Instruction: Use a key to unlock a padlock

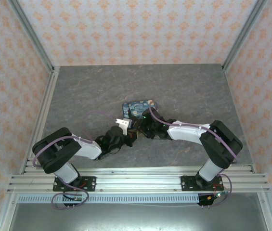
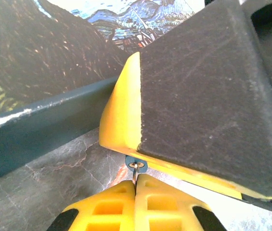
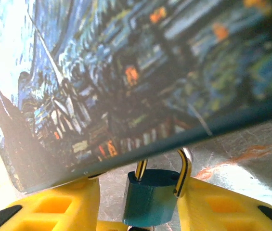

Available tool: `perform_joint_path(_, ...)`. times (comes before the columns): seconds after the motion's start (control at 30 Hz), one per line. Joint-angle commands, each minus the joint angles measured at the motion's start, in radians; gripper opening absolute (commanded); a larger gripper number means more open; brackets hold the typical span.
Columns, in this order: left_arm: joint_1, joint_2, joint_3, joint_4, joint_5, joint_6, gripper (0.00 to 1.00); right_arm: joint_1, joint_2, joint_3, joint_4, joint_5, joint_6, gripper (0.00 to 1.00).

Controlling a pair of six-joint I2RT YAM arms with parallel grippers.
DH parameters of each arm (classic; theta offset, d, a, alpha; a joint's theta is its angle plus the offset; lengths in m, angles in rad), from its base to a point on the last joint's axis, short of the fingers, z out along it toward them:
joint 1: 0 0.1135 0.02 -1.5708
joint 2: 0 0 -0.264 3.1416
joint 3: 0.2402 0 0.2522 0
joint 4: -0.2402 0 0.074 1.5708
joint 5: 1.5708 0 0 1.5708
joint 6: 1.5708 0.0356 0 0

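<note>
The grey desk (image 1: 198, 91) carries a Starry Night tin (image 1: 139, 108). The right tool (image 3: 143, 190) straddles the teal padlock (image 3: 150, 202), which stands upright under the tin's edge; whether it clamps cannot be told. The left tool (image 2: 136, 185) is pinched tight on the small key (image 2: 136, 167).

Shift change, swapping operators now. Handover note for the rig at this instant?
Left gripper: shut on a thin silvery metal key, tip by the small teal-blue padlock.
Right gripper: jaws astride the padlock, firm grip unclear.
Padlock sits at the edge of the rectangular blue painted tin on the grey table.
Done: key brought to padlock.
To do: insert if not in, turn, free the silvery shackle.
</note>
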Motion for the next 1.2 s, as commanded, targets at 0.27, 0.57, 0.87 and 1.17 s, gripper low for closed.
perform_joint_path(0.27,0.004,0.017,0.027,0.068,0.022,-0.073,0.00,-0.002,-0.024,-0.038,0.024,-0.009,0.067,0.56)
perform_joint_path(0.57,0.004,0.020,0.026,0.093,0.022,-0.111,0.00,0.001,-0.007,-0.053,0.036,-0.009,0.076,0.44)
perform_joint_path(0.87,0.004,0.001,0.024,0.083,0.019,-0.117,0.00,0.001,0.008,-0.053,0.022,-0.006,0.078,0.54)
perform_joint_path(1.17,0.004,0.004,0.024,0.070,0.010,-0.118,0.00,0.001,-0.029,-0.041,-0.034,0.024,0.058,0.14)
